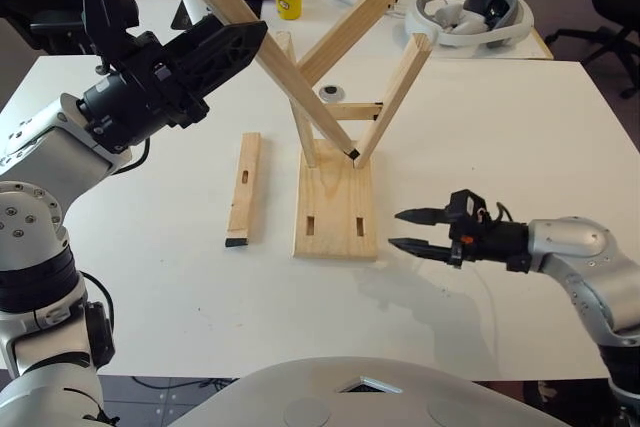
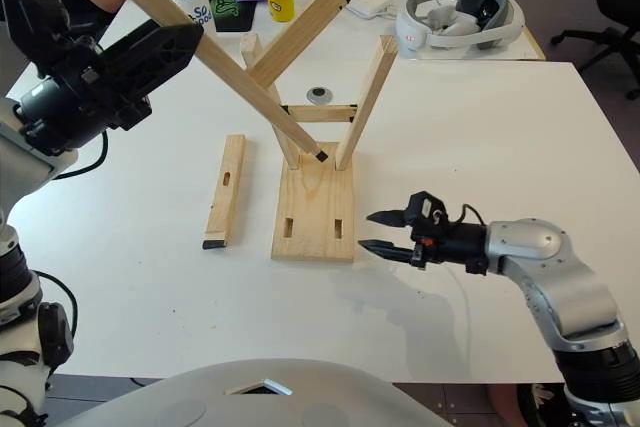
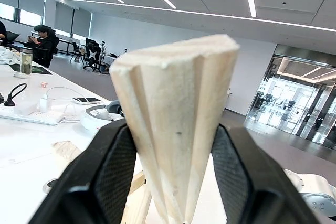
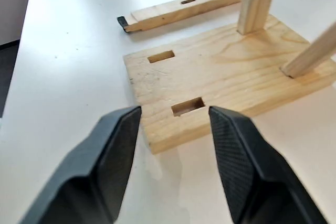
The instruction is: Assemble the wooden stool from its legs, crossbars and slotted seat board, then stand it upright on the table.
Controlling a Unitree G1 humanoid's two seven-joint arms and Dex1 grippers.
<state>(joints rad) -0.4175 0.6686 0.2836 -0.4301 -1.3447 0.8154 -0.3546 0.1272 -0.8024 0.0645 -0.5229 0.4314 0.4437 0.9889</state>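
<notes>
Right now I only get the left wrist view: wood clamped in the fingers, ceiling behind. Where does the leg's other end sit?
Observer: The leg slants down from the left gripper. Its black-tipped end is in the air above the seat board.
Operator: Free slots?
Observer: Two empty slots at the board's near end.
Operator: Right arm in the way?
Observer: It doesn't look so. The right gripper, fingers open, hovers just right of the board's near corner.
</notes>
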